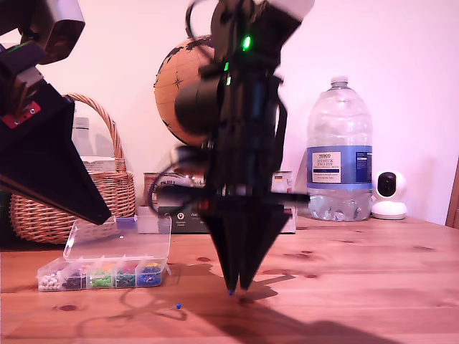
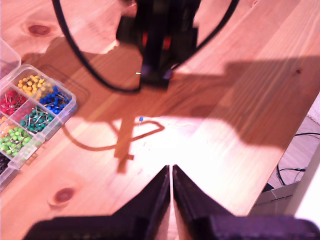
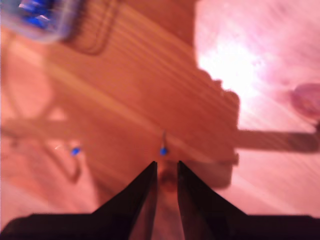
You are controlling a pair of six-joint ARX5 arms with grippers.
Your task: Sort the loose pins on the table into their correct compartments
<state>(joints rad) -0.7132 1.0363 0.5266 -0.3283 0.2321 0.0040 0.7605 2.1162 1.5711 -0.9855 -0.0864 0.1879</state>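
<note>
1. Risk, judged: the tiny blue round-headed push pin just ahead of the second gripper could be nudged or rolled across the light-brown pine table if the narrow jaws close off-centre. The cause would be the pin's speck-like size against the blunt black tips.
2. Risk, judged: a lightly pinched pin could slip out on the way to the clear plastic compartment box.
3. Second gripper pose: it is held almost vertical, tips down, nearly touching the table, to the exterior view's right of the box. Its jaws are parted by a thin gap; nothing is gripped.
4. First gripper pose: it is held high above the table, near the box, angled downward. Its jaws are seen pressed nearly together with only a hairline between them; nothing is held.
5. Second blue pin: it lies loose on the table between the box and the second gripper, apart from both.
6. Box: the lid is open; compartments of white, black, green and blue pins are visible.
7. Pale pin: not made out.
</note>
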